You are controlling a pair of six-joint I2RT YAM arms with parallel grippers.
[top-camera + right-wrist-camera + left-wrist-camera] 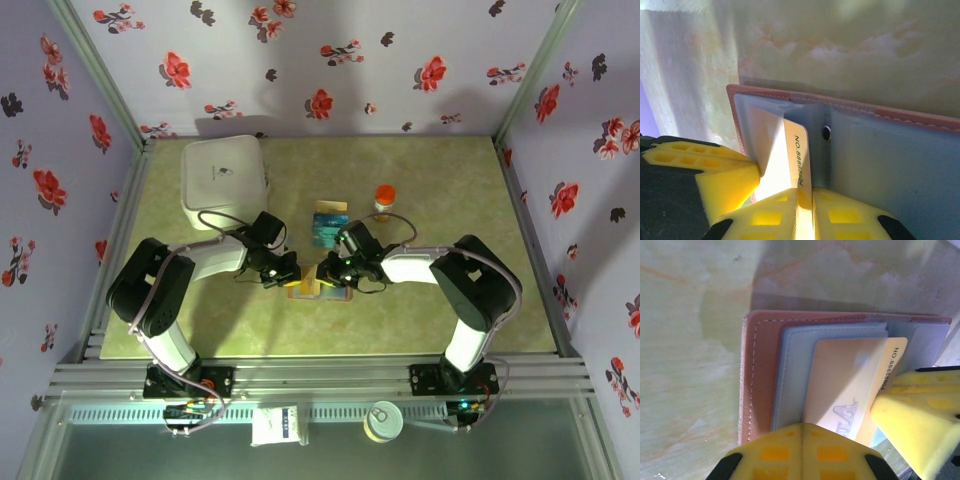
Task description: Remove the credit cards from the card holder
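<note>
From above, left claw (296,274) and right claw (321,274) meet over the open card holder (336,293) at the centre of the worktop (300,335); teal cards (330,226) lie at its 12 o'clock. Left wrist: left claw's fingers (772,456) pressed together at 6 o'clock, by the holder's edge. Right wrist: right claw closing on the tan card (798,152), above the holder's blue-grey lining.
</note>
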